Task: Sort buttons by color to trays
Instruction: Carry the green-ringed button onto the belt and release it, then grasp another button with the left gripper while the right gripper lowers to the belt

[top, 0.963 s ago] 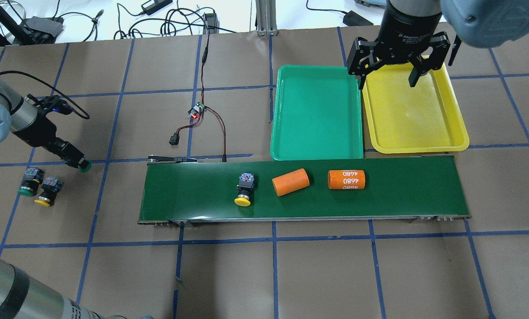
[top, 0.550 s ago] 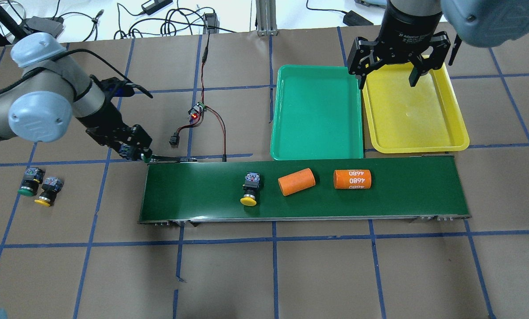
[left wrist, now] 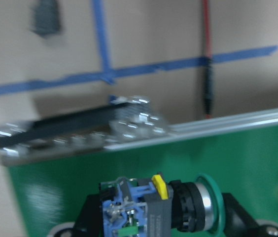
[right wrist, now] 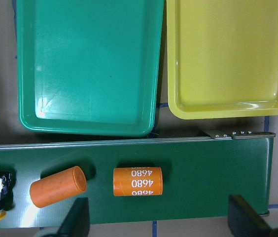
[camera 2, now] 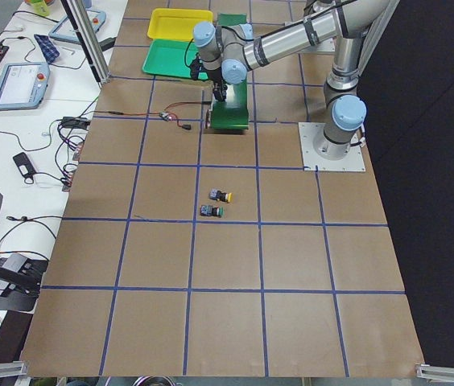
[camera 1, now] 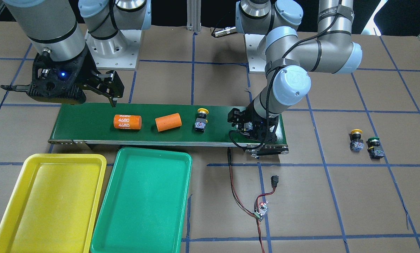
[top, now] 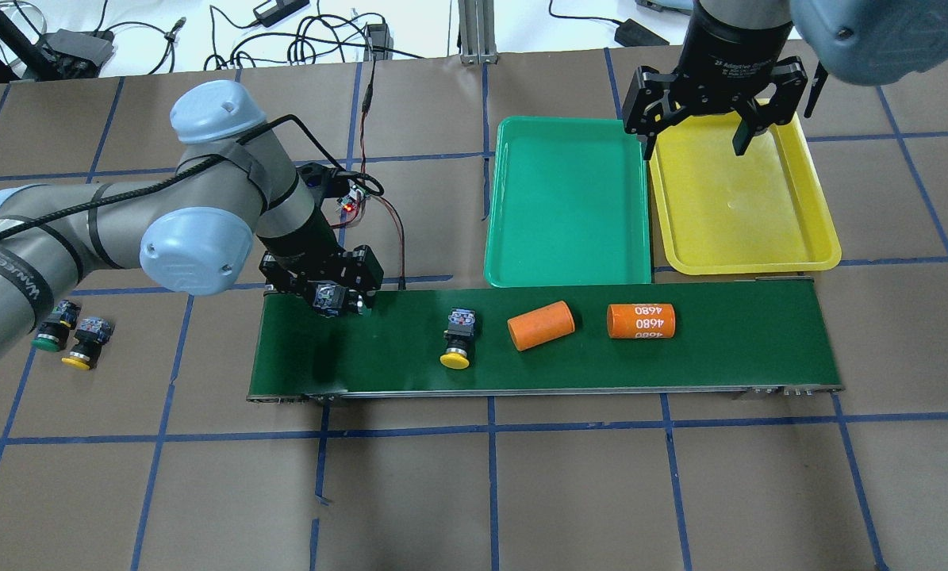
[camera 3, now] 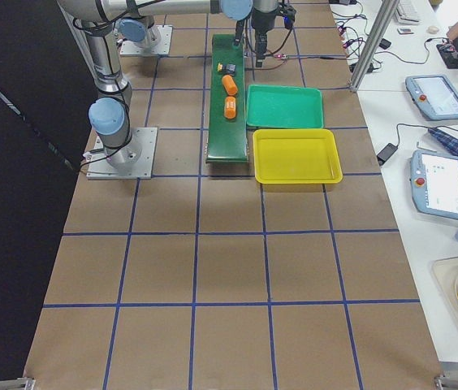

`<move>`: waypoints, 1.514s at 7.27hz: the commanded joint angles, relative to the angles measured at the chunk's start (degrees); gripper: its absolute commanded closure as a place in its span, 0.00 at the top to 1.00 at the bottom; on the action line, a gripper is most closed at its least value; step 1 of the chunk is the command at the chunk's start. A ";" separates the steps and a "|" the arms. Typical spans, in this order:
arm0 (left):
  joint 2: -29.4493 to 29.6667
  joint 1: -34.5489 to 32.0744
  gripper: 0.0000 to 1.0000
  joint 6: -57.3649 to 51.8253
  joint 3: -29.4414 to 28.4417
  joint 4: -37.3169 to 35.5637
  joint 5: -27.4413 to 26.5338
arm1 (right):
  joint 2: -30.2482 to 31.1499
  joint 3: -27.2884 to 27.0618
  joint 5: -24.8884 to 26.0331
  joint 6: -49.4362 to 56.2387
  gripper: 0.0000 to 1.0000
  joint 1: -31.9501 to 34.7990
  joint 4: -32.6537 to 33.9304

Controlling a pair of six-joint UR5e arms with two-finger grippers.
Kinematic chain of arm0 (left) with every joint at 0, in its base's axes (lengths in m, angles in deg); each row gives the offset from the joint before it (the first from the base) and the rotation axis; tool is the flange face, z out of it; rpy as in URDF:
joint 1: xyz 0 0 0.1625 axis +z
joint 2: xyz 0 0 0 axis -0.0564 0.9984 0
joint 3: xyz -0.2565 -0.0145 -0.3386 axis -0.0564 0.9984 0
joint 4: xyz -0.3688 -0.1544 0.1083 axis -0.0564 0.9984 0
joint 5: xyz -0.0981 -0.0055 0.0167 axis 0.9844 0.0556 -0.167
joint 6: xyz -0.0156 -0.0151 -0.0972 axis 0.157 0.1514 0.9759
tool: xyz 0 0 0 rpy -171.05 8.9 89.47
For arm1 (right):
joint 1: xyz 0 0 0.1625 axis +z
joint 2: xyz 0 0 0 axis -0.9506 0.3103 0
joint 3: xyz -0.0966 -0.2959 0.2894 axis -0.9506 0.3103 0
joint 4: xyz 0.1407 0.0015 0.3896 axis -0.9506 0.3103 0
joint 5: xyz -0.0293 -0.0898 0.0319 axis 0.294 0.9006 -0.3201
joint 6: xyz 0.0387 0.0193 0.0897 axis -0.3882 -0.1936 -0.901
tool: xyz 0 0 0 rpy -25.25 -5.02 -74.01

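My left gripper (top: pixel 335 300) is shut on a green-capped button (left wrist: pixel 163 212) and holds it over the left end of the conveyor belt (top: pixel 680 365). A yellow-capped button (top: pixel 456 342) lies on the belt near its middle and also shows in the front view (camera 1: pixel 201 119). A green button (top: pixel 51 325) and a yellow button (top: pixel 85 342) stand together on the table at the far left. The green tray (top: pixel 569 202) and the yellow tray (top: pixel 743 198) lie side by side behind the belt, both bare. My right gripper (top: pixel 692 135) is open and empty, high over the trays' far edge.
Two orange cylinders lie on the belt right of the yellow button: a plain one (top: pixel 541 325) and one marked 4680 (top: pixel 640 320). A small circuit board with red and black wires (top: pixel 355 198) lies behind the belt's left end, under the left arm.
My left arm has swung right from the table's left side, carrying the green button to above the belt's left end. The things on the belt drifted right. The right arm held still.
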 commanded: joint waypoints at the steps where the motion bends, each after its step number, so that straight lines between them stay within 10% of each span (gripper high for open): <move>1: -0.10 -0.10 1.00 -0.33 2.48 -2.75 -0.07 | 0.08 0.00 0.00 0.07 1.00 0.06 -0.07; 4: -0.63 12.66 1.00 -5.74 -0.14 -2.86 -1.22 | 0.00 -0.17 0.00 0.07 1.00 -0.20 -0.15; 8: 7.34 39.66 1.00 -44.85 -8.56 -4.94 -8.30 | 1.05 -1.76 0.09 0.42 1.00 -0.46 -0.06; 11: 12.36 46.89 1.00 -52.09 -11.66 -6.28 -8.52 | 5.70 -1.93 0.35 0.16 1.00 -0.11 -0.86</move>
